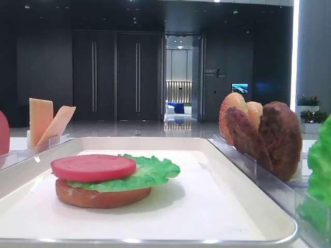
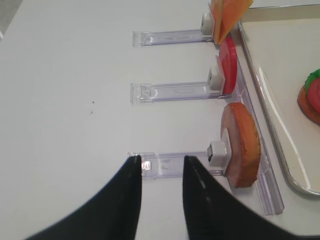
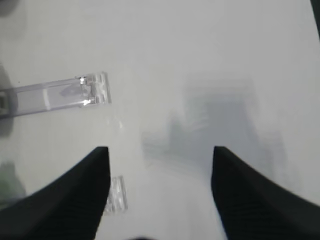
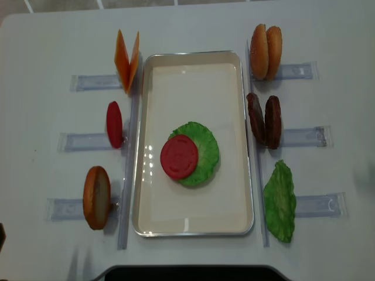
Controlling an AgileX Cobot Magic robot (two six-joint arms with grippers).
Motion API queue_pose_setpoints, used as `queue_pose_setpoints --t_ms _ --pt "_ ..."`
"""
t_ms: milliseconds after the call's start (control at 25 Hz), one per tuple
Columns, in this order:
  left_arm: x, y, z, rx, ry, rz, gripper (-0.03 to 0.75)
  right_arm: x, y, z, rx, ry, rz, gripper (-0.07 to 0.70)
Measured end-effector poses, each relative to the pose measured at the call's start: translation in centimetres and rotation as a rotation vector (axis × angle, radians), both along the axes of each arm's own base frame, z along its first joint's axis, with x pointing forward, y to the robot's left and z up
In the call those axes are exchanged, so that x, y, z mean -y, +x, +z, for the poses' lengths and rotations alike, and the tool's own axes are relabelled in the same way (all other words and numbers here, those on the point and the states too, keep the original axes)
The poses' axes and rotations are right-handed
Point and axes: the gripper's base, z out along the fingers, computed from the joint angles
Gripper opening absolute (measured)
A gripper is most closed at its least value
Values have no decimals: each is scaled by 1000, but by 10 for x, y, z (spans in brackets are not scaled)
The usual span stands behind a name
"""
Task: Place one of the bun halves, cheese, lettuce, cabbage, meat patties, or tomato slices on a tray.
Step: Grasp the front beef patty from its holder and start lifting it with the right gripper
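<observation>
Patties (image 4: 264,120) are standing on edge as a pair at 3 o'clock of the tray (image 4: 193,222), just beside its rim, flat faces turned along the holder (image 4: 302,137) and long axis running 12 to 6. On the tray, a tomato slice (image 4: 179,156) is lying over lettuce (image 4: 205,153) on a bun half (image 1: 98,197). Spare lettuce is sitting at 4 o'clock, buns at 1, cheese at 11, a tomato at 9, a bun at 7.

By my reading, meat is the likely next layer, and the right arm is the nearer one. The right gripper (image 3: 160,165) is hanging wide and empty over bare table, a clear holder end at its 10 o'clock; which holder it is, I cannot tell. The left gripper (image 2: 161,165) is standing narrowly parted, empty, with a bun at its 3 o'clock.

No brand, label or writing is showing legibly.
</observation>
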Motion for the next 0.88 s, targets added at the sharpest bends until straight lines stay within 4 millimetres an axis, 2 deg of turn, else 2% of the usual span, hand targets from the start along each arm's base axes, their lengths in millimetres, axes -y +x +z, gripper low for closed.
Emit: queue_pose_setpoints --t_ms 120,240,360,440,560,720,880 --pt "0 0 0 0 0 0 219 5 40 -5 -62 8 -1 422" --pt "0 0 0 0 0 0 219 8 71 -10 -97 15 -10 422" --pt "0 0 0 0 0 0 219 9 88 -14 -131 21 -11 421" --pt "0 0 0 0 0 0 219 3 93 -12 -149 26 -5 417" --pt "0 0 0 0 0 0 219 -25 98 -4 -137 36 43 414" --pt "0 0 0 0 0 0 219 -92 98 7 -108 65 165 413" --pt "0 0 0 0 1 0 219 -153 92 5 -115 79 232 413"
